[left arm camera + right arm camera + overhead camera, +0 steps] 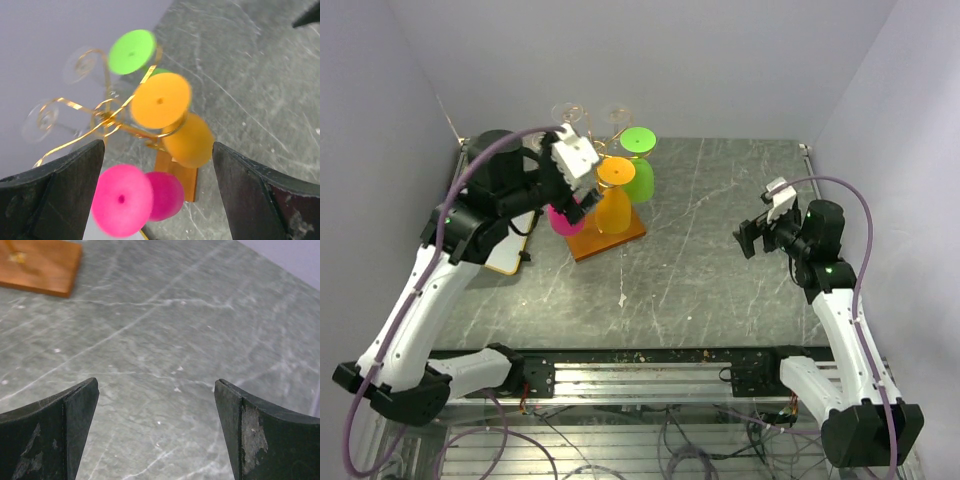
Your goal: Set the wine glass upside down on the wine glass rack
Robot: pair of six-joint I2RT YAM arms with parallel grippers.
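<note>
The wine glass rack is a gold wire stand on an orange-brown wooden base. An orange glass, a green glass and three clear glasses hang on it upside down. A pink glass is at its left side, foot up, partly hidden by my left gripper. In the left wrist view the pink glass lies blurred between the open fingers, untouched; I cannot tell if it hangs from an arm. My left gripper is open. My right gripper is open and empty, far right.
A white rounded-corner board lies left of the rack, under my left arm. In the right wrist view my right gripper hovers over bare grey marbled tabletop, with a corner of the wooden base at top left.
</note>
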